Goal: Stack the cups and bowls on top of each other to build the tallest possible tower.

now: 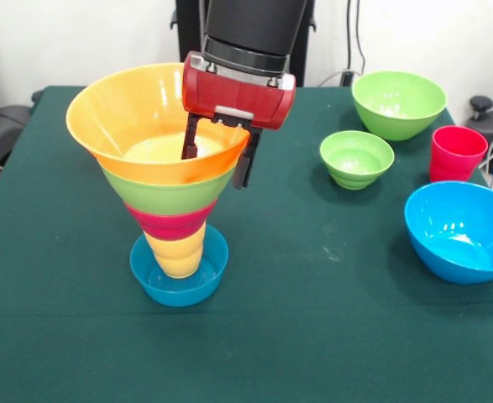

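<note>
— At the upper middle of the frame, what is the gripper [217,151] doing?

— It hangs from the red and black arm [239,84] with its two dark fingers [190,137] straddling the rim of the wide orange bowl [116,113]. One finger is inside the bowl, the other outside its right-hand wall. The fingers stand apart with the rim between them; whether they actually press on the rim I cannot tell.

— And what is that bowl sitting on?

— It tops the tower [175,210], left of centre. Under the orange bowl comes a green bowl [166,195], then a small red bowl [169,223], then a ribbed yellow cup [177,253], whose foot stands inside a small blue bowl [179,285] resting on the counter [313,336]. Each piece sits upright, mouth up, widening toward the top.

— What else lies around?

— To the right of the tower, well apart from it, a small green bowl [356,158] sits alone. Further toward the upper right is a big green bowl [398,102]. A red cup [457,154] stands upright near the right edge, and just below it a big blue bowl [460,231] reaches the frame's right border. All of them are mouth up and none touch one another.

— The counter itself?

— Covered in dark green cloth.
</note>
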Robot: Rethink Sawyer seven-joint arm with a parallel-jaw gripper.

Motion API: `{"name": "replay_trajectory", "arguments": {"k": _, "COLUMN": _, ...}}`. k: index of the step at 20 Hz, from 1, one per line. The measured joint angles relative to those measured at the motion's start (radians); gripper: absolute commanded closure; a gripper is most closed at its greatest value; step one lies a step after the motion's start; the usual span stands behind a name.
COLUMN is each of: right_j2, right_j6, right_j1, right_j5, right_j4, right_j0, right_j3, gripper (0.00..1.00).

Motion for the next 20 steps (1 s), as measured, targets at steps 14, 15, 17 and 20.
{"name": "replay_trajectory", "arguments": {"k": 14, "right_j2": 0.019, "right_j6": 0.000, "right_j1": 0.000, "right_j5": 0.000, "right_j4": 0.000, "right_j0": -0.013, "right_j3": 0.000, "gripper": 0.00}}
{"name": "replay_trajectory", "arguments": {"k": 15, "right_j2": 0.019, "right_j6": 0.000, "right_j1": 0.000, "right_j5": 0.000, "right_j4": 0.000, "right_j0": -0.013, "right_j3": 0.000, "gripper": 0.00}}
{"name": "replay_trajectory", "arguments": {"k": 17, "right_j2": 0.020, "right_j6": 0.000, "right_j1": 0.000, "right_j5": 0.000, "right_j4": 0.000, "right_j0": -0.014, "right_j3": 0.000, "gripper": 0.00}}
{"name": "replay_trajectory", "arguments": {"k": 20, "right_j2": 0.021, "right_j6": 0.000, "right_j1": 0.000, "right_j5": 0.000, "right_j4": -0.001, "right_j0": -0.014, "right_j3": 0.000, "gripper": 0.00}}
